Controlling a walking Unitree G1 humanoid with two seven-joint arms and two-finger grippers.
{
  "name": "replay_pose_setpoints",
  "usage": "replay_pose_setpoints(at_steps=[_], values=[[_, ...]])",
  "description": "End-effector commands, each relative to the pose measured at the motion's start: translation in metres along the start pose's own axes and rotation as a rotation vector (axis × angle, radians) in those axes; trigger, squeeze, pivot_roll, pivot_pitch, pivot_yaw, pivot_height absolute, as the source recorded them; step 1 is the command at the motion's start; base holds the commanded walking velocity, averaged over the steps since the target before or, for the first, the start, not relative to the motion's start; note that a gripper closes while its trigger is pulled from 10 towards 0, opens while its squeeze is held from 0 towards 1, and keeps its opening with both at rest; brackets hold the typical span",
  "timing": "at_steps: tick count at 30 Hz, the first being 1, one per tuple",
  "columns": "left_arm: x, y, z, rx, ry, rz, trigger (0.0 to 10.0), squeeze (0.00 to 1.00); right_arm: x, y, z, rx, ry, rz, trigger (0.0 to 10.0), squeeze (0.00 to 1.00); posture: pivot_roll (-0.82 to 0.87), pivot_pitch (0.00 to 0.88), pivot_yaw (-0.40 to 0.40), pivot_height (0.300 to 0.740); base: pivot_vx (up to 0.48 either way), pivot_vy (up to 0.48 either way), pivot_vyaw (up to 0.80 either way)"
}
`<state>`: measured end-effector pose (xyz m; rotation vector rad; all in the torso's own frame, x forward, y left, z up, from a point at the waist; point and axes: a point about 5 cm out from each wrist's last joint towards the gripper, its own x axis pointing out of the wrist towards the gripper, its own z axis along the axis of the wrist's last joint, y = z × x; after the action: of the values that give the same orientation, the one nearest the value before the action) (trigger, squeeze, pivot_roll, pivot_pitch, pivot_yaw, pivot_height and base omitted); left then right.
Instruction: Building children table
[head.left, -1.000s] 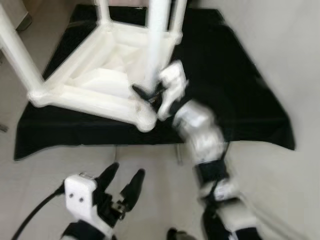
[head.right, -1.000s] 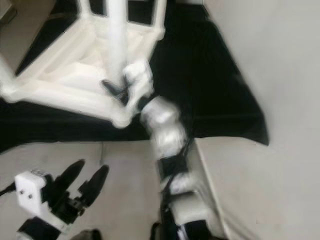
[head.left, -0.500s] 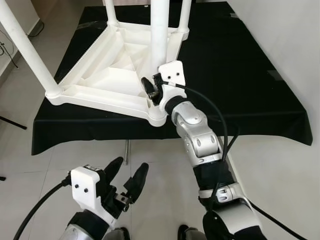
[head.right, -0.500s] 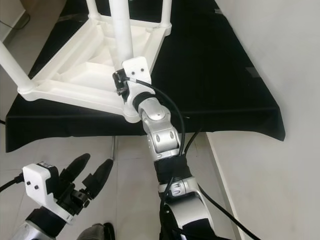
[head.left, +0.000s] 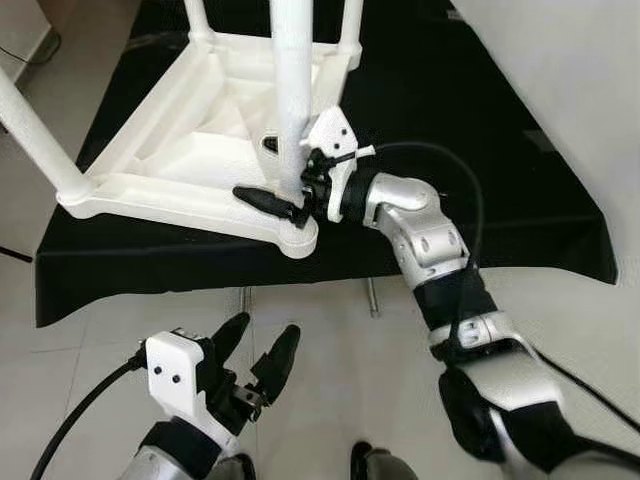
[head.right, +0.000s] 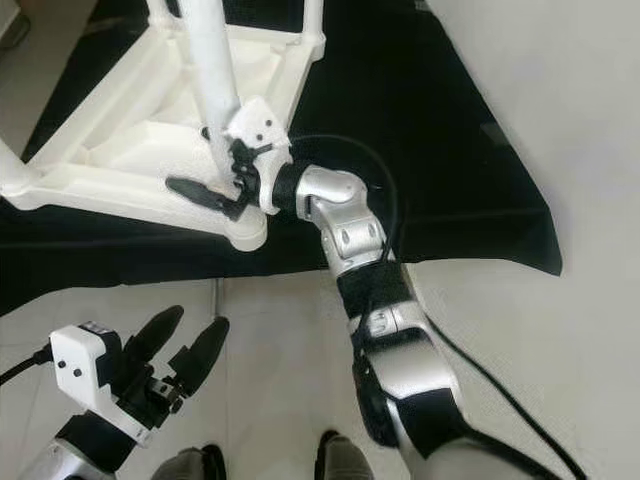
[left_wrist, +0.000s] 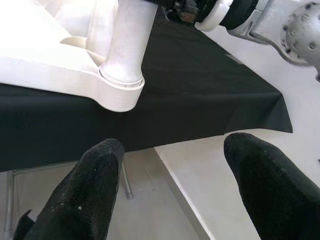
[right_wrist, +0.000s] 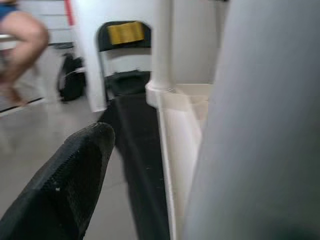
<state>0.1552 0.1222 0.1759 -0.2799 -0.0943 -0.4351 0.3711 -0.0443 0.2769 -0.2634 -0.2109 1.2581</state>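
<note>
Gripping state: the right gripper (head.left: 283, 180) is seen with its fingers apart, straddling the base of the near table leg (head.left: 292, 90); no clamp is made out.
Leg axis: upright, rising from the corner socket (head.left: 298, 238) just below the fingers.
Table: the upturned white table (head.left: 190, 150) is laid on the black cloth (head.left: 470, 180), spreading beyond the gripper.
Left gripper (head.left: 256, 355): held a little above table-top height, fingers apart, well apart from the leg.
Nearer arm: the right is judged nearer.

I see a low table under a black cloth (head.left: 480, 190) | white children's table (head.left: 200, 150) lies upside down on it, legs up | pale tiled floor (head.left: 330, 340) below
</note>
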Motion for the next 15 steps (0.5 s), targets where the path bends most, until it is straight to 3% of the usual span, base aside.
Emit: replay_pose_setpoints(at_steps=[1, 9, 10, 13, 14, 15], values=[[-0.005, -0.004, 0.000, 0.005, 0.018, 0.006, 10.0, 0.00, -0.003, -0.005, 0.004, 0.008, -0.022, 0.045, 10.0, 0.00, 0.09, 0.263, -0.035, 0.740, 0.000, 0.000, 0.00], [-0.013, -0.008, 0.002, -0.006, 0.041, 0.014, 10.0, 0.00, -0.011, -0.021, 0.011, 0.048, -0.049, 0.050, 10.0, 0.00, 0.10, 0.289, -0.026, 0.740, 0.000, 0.000, 0.00], [-0.015, -0.009, 0.002, -0.009, 0.044, 0.015, 10.0, 0.00, -0.013, -0.022, 0.011, 0.056, -0.054, 0.067, 4.6, 0.00, 0.09, 0.299, -0.023, 0.740, 0.000, 0.000, 0.00], [-0.016, -0.010, 0.002, -0.011, 0.048, 0.016, 10.0, 0.00, -0.015, -0.023, 0.011, 0.062, -0.061, 0.091, 4.6, 0.00, 0.09, 0.300, -0.022, 0.740, 0.000, 0.000, 0.00], [-0.018, -0.010, 0.002, -0.014, 0.052, 0.018, 10.0, 0.00, -0.016, -0.022, 0.011, 0.068, -0.065, 0.117, 0.0, 0.00, 0.08, 0.306, -0.016, 0.740, 0.000, 0.000, 0.00], [-0.020, -0.011, 0.002, -0.016, 0.056, 0.019, 10.0, 0.00, -0.018, -0.022, 0.011, 0.074, -0.069, 0.146, 0.0, 0.00, 0.07, 0.308, -0.013, 0.740, 0.000, 0.000, 0.00]])
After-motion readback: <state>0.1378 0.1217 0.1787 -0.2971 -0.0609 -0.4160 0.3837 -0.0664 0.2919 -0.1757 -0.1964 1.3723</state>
